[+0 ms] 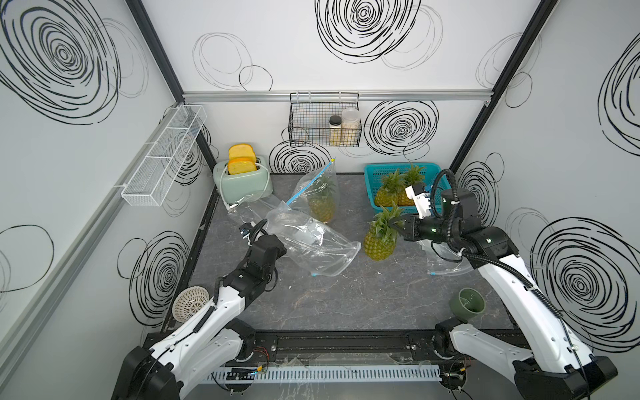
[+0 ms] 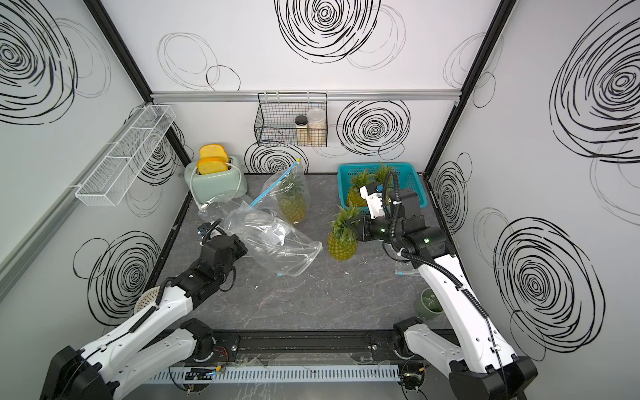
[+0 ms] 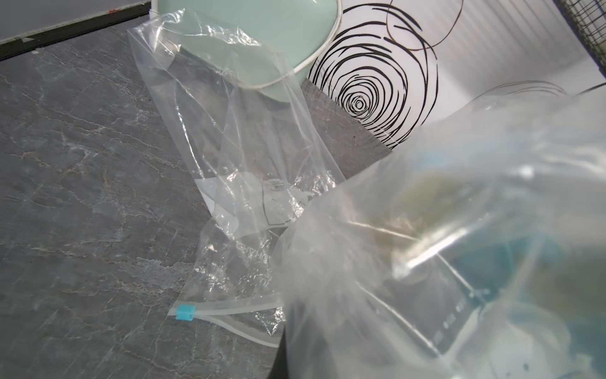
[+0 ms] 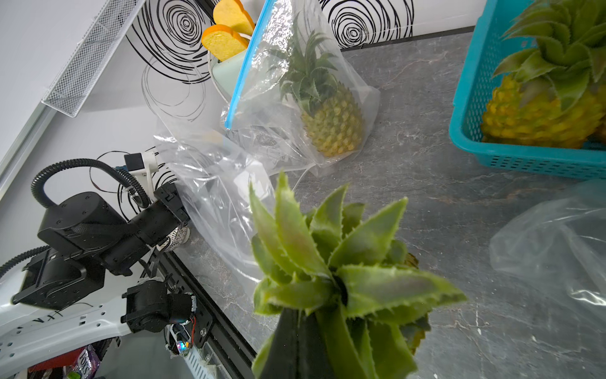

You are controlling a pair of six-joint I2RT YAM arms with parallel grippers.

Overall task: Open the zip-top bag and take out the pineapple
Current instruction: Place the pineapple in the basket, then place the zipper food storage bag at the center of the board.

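Pineapple (image 1: 380,242) upright, its leafy crown pinched in the right hand (image 1: 400,227).

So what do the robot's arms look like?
The left arm and right arm have smooth white shells with black joints. A ribbed black hose loops along each. Small green lights glow near the right gripper, which is black.

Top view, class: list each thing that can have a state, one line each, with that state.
empty bag, held up, nothing inside.
free pineapple, upright, out of bag.
left claw, shut on empty bag.
right claw, shut on free pineapple's crown.
full bag, upright, zip looks shut, bagged pineapple inside.
basket, holds two pineapples.
toaster, two slices up.
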